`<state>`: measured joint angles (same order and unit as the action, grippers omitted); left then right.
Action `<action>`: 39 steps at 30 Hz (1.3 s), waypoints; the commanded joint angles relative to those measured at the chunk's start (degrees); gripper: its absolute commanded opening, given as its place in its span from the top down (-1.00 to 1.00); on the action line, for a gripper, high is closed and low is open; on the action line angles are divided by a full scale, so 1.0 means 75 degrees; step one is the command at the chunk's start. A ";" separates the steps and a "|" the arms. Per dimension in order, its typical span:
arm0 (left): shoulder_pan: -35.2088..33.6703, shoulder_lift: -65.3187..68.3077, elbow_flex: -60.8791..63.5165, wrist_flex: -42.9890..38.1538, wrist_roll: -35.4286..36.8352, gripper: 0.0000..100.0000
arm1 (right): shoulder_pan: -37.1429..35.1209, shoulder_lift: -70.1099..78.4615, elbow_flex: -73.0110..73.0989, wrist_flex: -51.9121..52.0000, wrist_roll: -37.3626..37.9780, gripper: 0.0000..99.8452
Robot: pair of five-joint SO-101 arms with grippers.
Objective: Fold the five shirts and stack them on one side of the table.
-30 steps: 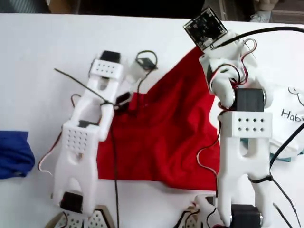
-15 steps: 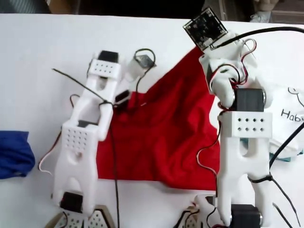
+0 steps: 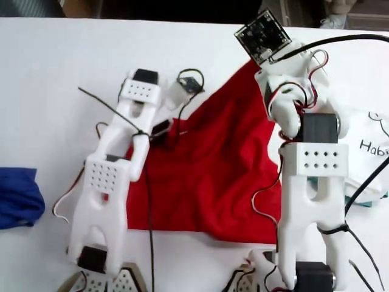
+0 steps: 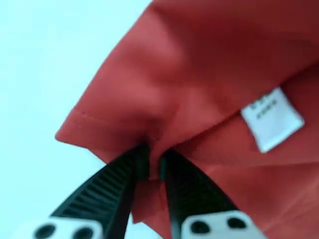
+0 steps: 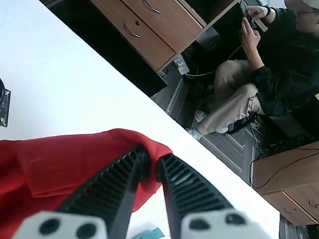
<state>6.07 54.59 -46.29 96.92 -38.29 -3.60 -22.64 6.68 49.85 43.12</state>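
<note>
A red shirt (image 3: 209, 170) lies spread on the white table between my two arms. My left gripper (image 4: 153, 160) is shut on a fold of the red shirt (image 4: 214, 84) near its collar, where a white label (image 4: 273, 118) shows. In the high view that gripper (image 3: 163, 129) sits at the shirt's left edge. My right gripper (image 5: 152, 160) is shut on a corner of the red shirt (image 5: 65, 164), held up at the far right of the cloth (image 3: 258, 67).
A blue shirt (image 3: 18, 198) lies bunched at the table's left edge. A white shirt with dark print (image 3: 371, 152) rests at the right, behind the right arm. Beyond the table's far edge stand wooden drawers (image 5: 149, 25).
The left arm has shifted slightly to the right, carrying its pinched fold of red shirt with it. The right arm has kept still.
</note>
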 commanded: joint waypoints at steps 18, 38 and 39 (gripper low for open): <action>-0.0680 -0.2825 -0.0041 0.0727 0.0504 0.95 | -0.0029 -0.0756 -0.0105 -0.0088 -0.0023 0.96; -0.0797 -0.7033 0.6324 -0.0938 0.0457 0.95 | -0.0111 -0.1412 -0.0211 0.1073 -0.0082 0.96; -0.0809 -0.6892 0.6558 -0.1313 0.0457 0.95 | -0.0147 -0.1319 -0.0211 0.1119 -0.0082 0.96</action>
<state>0.62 1.93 -1.71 94.37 -34.86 -3.69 -33.80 6.68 57.41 43.12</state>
